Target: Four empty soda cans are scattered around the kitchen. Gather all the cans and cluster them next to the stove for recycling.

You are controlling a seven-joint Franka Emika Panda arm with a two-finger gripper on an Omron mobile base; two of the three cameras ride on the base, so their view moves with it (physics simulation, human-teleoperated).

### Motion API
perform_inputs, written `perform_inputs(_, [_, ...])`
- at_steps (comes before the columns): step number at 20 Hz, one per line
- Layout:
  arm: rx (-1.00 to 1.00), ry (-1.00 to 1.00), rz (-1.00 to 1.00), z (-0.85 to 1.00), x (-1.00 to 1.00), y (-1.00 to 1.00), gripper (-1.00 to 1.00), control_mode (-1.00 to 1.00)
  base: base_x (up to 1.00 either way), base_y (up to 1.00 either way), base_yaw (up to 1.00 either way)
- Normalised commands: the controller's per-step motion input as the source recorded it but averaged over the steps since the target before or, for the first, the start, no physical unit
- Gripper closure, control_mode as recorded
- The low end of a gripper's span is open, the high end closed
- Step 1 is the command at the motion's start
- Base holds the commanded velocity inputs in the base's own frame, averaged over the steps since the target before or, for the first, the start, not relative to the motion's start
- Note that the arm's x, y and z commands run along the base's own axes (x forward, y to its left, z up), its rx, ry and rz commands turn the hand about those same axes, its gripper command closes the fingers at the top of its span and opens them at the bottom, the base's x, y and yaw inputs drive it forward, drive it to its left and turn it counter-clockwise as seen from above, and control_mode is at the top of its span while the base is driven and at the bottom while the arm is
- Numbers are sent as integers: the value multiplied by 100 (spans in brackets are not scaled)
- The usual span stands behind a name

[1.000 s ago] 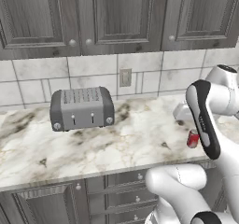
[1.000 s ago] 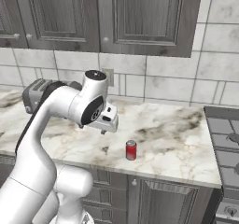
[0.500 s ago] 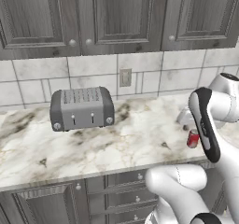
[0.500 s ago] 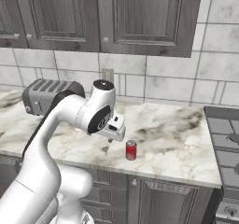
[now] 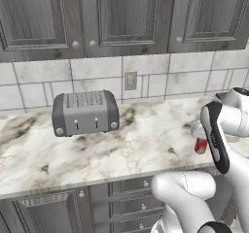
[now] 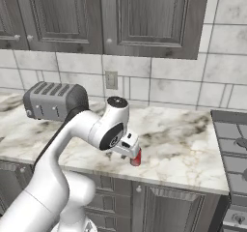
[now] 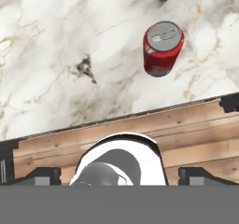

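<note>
A red soda can (image 7: 162, 48) stands upright on the marble counter (image 7: 70, 41), close to its front edge. In the hand view it lies up and to the right of my gripper (image 7: 120, 176), whose dark fingertips (image 7: 44, 176) stand far apart with nothing between them. From the right base view the gripper (image 6: 129, 151) hangs just above and left of the can (image 6: 136, 157). The left base view has the can (image 5: 201, 146) half hidden behind my forearm. The stove (image 6: 234, 146) sits at the counter's right end, well away from the can.
A grey toaster (image 5: 85, 113) stands at the back left of the counter (image 5: 136, 149), also seen as the toaster (image 6: 55, 100). Dark cabinets hang overhead, drawers sit below the counter edge. A wall outlet (image 5: 130, 80) is on the tiles.
My arm has swung down and toward the counter's front edge, bringing the hand from above the counter to right over the red can. The can has not moved.
</note>
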Motion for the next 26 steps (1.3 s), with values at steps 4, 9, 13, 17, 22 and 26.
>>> perform_inputs(4, [-12,0,-1,-6,15,-15,-100,-100,0,0,0])
perform_inputs(9, [-9,0,0,-1,30,-8,-100,-100,0,0,0])
perform_inputs(13, [3,6,0,-12,28,-24,-100,-100,0,0,0])
perform_inputs(17, [7,9,0,-24,28,-50,-100,-100,0,0,0])
perform_inputs(22, [7,4,0,-17,29,-41,-100,-100,0,0,0])
perform_inputs(26, [0,0,0,-14,31,-3,-100,-100,0,0,0])
